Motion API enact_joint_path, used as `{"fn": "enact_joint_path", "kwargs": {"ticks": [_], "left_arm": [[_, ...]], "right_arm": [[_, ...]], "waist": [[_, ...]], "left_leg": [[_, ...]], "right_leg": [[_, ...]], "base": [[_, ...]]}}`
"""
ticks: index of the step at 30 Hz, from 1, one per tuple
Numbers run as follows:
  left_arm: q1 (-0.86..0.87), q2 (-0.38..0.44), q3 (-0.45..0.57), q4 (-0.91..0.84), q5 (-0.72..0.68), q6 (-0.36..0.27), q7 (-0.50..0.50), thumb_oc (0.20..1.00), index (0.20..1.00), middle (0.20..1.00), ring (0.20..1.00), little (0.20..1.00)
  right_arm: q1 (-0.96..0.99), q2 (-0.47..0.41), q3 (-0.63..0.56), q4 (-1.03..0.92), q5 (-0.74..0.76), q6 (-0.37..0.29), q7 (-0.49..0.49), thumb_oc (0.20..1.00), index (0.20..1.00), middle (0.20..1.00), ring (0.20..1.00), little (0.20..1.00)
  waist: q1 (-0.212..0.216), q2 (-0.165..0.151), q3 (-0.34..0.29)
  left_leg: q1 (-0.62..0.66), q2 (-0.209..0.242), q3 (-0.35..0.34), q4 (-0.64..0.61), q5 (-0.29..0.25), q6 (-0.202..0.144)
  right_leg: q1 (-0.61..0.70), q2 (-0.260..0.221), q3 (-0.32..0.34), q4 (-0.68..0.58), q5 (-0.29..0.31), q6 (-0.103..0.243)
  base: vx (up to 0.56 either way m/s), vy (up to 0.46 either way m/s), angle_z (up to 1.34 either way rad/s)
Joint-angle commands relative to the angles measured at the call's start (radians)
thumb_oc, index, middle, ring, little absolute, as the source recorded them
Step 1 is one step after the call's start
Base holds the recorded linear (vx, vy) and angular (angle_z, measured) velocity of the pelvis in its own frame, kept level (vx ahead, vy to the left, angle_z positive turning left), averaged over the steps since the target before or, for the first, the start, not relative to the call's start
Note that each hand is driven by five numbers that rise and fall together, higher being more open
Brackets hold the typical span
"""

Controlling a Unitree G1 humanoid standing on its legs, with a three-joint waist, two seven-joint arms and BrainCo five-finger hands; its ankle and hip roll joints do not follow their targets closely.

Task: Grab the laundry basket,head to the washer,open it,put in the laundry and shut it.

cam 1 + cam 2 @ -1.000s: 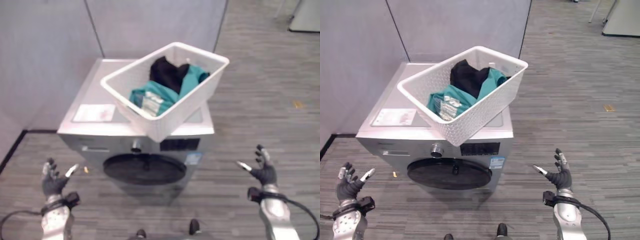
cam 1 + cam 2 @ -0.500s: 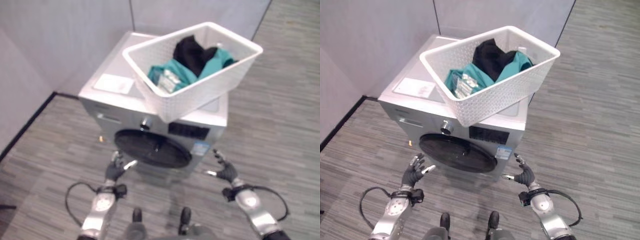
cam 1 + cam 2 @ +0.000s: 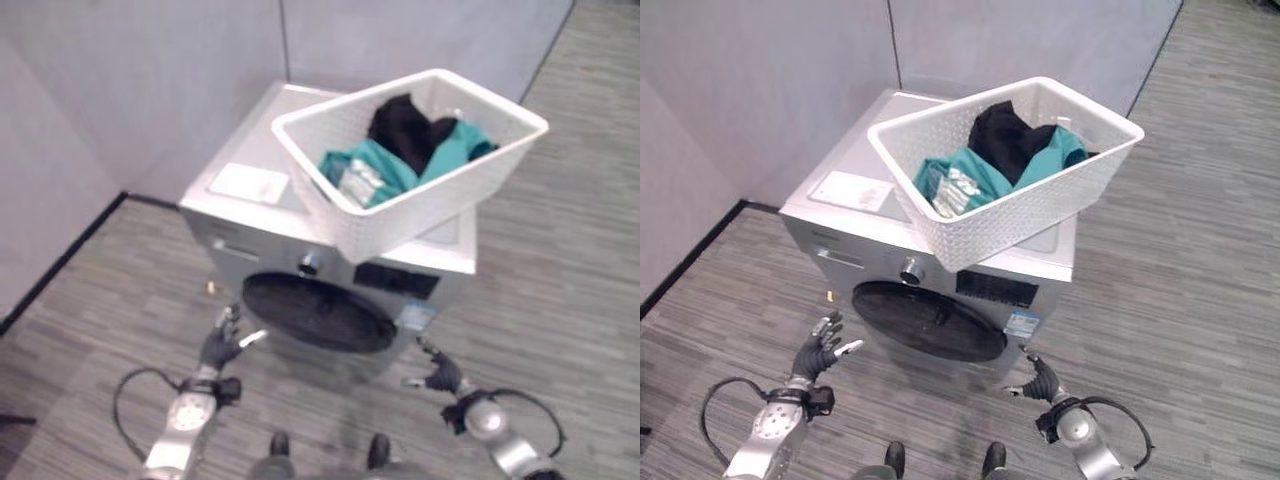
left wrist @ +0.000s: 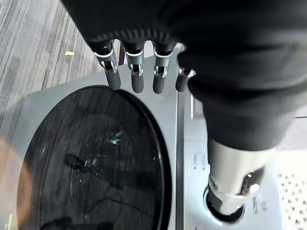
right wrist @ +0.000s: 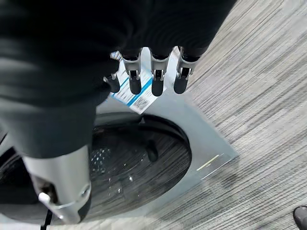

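- Basket (image 3: 1025, 205): white, perforated, sits askew on top of the washer (image 3: 862, 165), one corner jutting out past the front edge above the door (image 3: 928, 321).
- Laundry inside: we see a black garment (image 3: 1006, 141) toward the back and a teal one (image 3: 962, 180) toward the front, heaped below the rim.
- Washer: silver front-loader with a round dark door that is shut, a knob (image 3: 911, 270) above the door, and a white sheet (image 3: 851, 190) lying flat on the lid beside the basket.
- Our left hand (image 3: 819, 351) hovers low in front of the washer, near the door's left edge; fingers straight and spread, holding nothing. In its wrist view the fingers (image 4: 136, 76) point at the door rim without touching.
- Our right hand (image 3: 1042, 379) hovers low by the door's right edge; fingers (image 5: 158, 81) extended and loose, empty, near a label (image 5: 134, 91) on the washer front.
- Floor (image 3: 1160, 300): grey striped planks. Grey panels (image 3: 760, 80) stand behind and left of the washer.
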Motion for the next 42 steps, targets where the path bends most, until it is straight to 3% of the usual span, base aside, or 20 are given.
{"fn": "enact_joint_path", "kwargs": {"ticks": [1, 21, 33, 37, 42], "left_arm": [[-0.011, 0.041, 0.015, -0.043, 0.014, -0.041, -0.021, 1.0, 1.0, 1.0, 1.0, 1.0], [0.028, 0.047, 0.016, -0.099, -0.077, -0.036, -0.06, 1.0, 1.0, 1.0, 1.0, 1.0], [0.01, 0.038, -0.014, -0.121, -0.162, -0.039, -0.057, 1.0, 1.0, 1.0, 1.0, 1.0], [0.006, 0.035, -0.026, -0.115, -0.167, -0.043, -0.051, 1.0, 1.0, 1.0, 1.0, 1.0], [0.015, 0.034, -0.023, -0.119, -0.165, -0.046, -0.038, 1.0, 1.0, 1.0, 1.0, 1.0]], "right_arm": [[-0.078, 0.005, 0.034, 0.039, -0.032, -0.022, -0.029, 1.0, 1.0, 1.0, 1.0, 1.0], [-0.243, 0.093, 0.086, 0.269, 0.011, -0.01, -0.071, 1.0, 1.0, 1.0, 1.0, 1.0], [-0.362, 0.232, 0.19, 0.491, 0.074, -0.019, -0.069, 1.0, 1.0, 1.0, 1.0, 1.0], [-0.356, 0.262, 0.231, 0.471, 0.091, -0.028, -0.053, 1.0, 1.0, 1.0, 1.0, 1.0], [-0.346, 0.234, 0.244, 0.385, 0.067, -0.036, -0.065, 1.0, 1.0, 1.0, 1.0, 1.0]], "waist": [[0.014, -0.031, -0.037], [0.079, 0.0, -0.025], [0.121, 0.042, 0.002], [0.125, 0.049, 0.007], [0.12, 0.052, 0.013]], "left_leg": [[-0.05, -0.005, 0.001, 0.025, -0.034, 0.022], [-0.073, -0.048, -0.056, 0.019, -0.038, 0.038], [-0.108, -0.063, -0.076, 0.025, -0.025, 0.04], [-0.114, -0.066, -0.079, 0.024, -0.024, 0.039], [-0.115, -0.064, -0.078, 0.023, -0.022, 0.038]], "right_leg": [[0.048, -0.053, 0.039, 0.04, -0.154, 0.061], [0.06, -0.079, 0.001, 0.019, -0.146, 0.073], [0.042, -0.085, -0.002, 0.013, -0.139, 0.074], [0.039, -0.086, -0.004, 0.012, -0.139, 0.074], [0.039, -0.088, -0.006, 0.011, -0.141, 0.076]], "base": [[0.05, 0.01, 0.2], [0.02, 0.0, 0.09], [0.0, 0.003, 0.01], [-0.01, 0.01, 0.09], [0.0, 0.002, 0.03]]}}
